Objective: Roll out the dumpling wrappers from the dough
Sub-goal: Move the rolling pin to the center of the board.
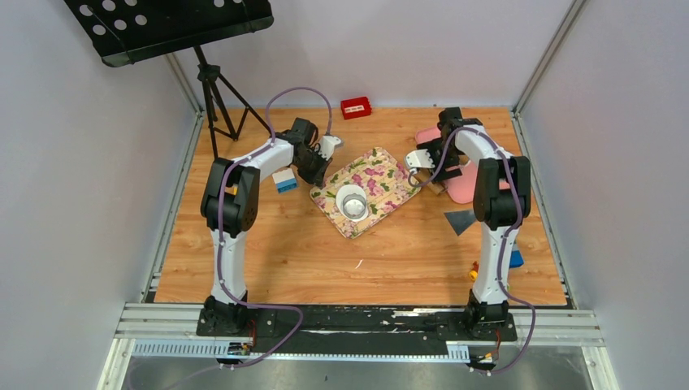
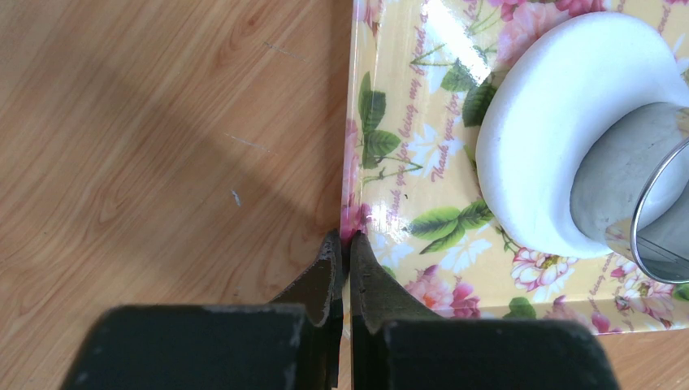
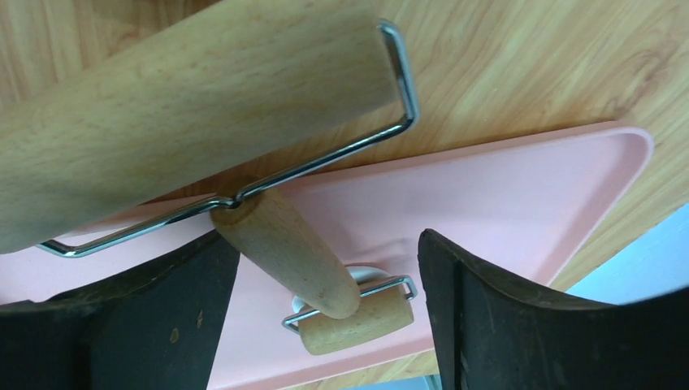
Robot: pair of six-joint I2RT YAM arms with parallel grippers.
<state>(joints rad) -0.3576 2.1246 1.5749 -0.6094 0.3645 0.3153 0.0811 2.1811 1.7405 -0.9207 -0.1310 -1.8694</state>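
Right now the dough [image 2: 561, 122] sits thick on the flowered tray [image 2: 406, 162], 1 ring cutter [image 2: 660, 219] on top. The left claw [image 2: 348, 237] is pinched shut on the tray's rim. The right claw [image 3: 325, 244] stands wide astride the roller handle [image 3: 284, 252]; closing off-centre could squirt that tapered handle across the pink tray [image 3: 504, 203].

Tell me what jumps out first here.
The floral tray sits mid-table, holding a thick white disc of dough with a metal ring cutter standing on it; the left gripper is shut right at its rim. To the right, the right gripper, jaws open, straddles the handle of a wooden roller over a pink tray.
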